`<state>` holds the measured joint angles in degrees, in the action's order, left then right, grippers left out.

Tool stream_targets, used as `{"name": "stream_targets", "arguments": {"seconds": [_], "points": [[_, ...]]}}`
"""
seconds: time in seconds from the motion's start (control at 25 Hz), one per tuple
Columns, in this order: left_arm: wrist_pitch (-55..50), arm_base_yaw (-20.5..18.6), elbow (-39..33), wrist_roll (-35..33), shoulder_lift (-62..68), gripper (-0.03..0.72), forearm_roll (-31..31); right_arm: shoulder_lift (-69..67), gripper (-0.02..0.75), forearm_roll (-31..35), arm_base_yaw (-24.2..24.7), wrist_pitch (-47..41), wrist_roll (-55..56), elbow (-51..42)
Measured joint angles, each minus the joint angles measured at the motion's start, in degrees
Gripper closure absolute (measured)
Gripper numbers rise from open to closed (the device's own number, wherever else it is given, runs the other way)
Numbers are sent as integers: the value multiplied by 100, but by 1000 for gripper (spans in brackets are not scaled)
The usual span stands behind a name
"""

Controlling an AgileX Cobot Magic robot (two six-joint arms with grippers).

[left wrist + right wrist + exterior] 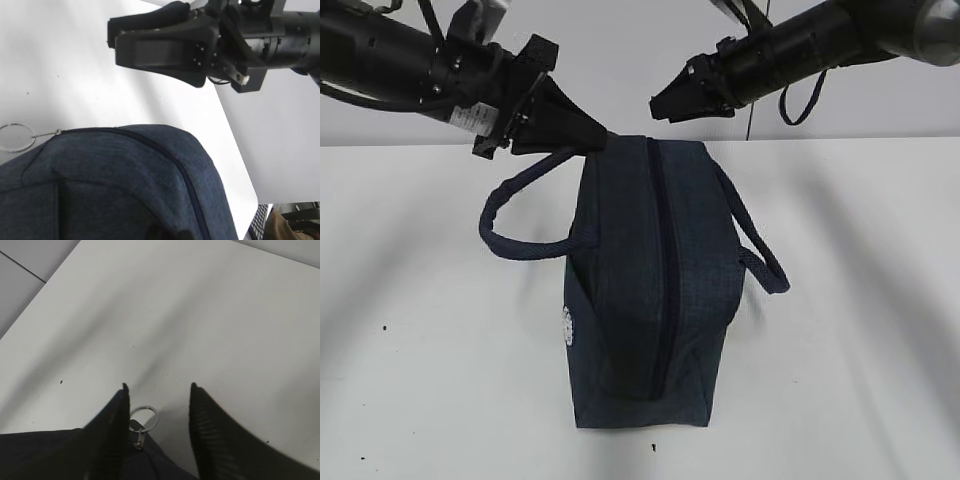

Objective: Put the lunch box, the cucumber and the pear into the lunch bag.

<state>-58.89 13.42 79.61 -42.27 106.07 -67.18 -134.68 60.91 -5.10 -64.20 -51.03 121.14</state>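
lunch bag (655, 290): one, zipped, long axis runs away from camera, ring pull (143, 416) end toward hands
left hand (590, 135): closed, pinching bag's far end
right hand (157, 390): open, fingers straddle ring pull

No readable writing anywhere in the room.

The only mark is a small white round emblem (567, 326) on the side of the lunch bag (655, 290), at about eight o'clock on the bag seen from the exterior view; it is too small and blurred to make out any letters. The white table (420, 380) and the wrist views carry no labels, brands or numbers that can be read.
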Motion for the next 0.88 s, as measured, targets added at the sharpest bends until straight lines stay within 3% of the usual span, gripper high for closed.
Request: {"name": "stream_targets", "arguments": {"seconds": [0.08,0.16,0.32,0.44,0.76,0.88], "points": [[83,0,0,0,0,619,8,0,322,0,0,-21,138,9],[200,0,9,0,-5,549,-6,0,292,0,0,-114,225,9],[349,0,11,-5,-74,373,-19,0,279,0,0,-448,503,9],[366,0,11,-5,-97,284,31,0,279,0,0,-485,582,9],[410,-241,11,-5,-263,253,129,293,278,-208,0,-522,722,9],[448,-375,11,-5,-531,253,485,523,278,-565,0,-533,887,9]]}}
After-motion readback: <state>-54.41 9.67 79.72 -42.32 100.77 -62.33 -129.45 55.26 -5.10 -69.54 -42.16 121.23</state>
